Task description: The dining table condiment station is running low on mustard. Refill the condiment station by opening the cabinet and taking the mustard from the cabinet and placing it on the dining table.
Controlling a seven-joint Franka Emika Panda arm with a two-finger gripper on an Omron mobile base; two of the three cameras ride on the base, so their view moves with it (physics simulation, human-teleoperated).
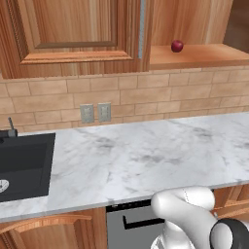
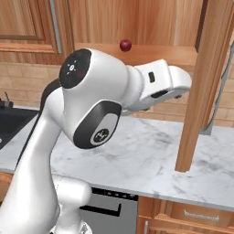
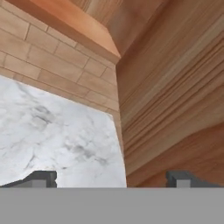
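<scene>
The cabinet is reddish-brown wood. Its right part stands open, showing a bare shelf with a small dark red fruit on it. In the right base view the open door hangs edge-on, and my white hand reaches out just left of it, below the shelf. In the hand view my gripper is open, with nothing between its fingertips. It looks at the marble counter and the wooden door panel. The mustard and the dining table are out of view.
A black sink is set into the counter at the left. Two wall outlets sit in the brick backsplash. A grey-fronted appliance sits under the counter edge beside my arm base.
</scene>
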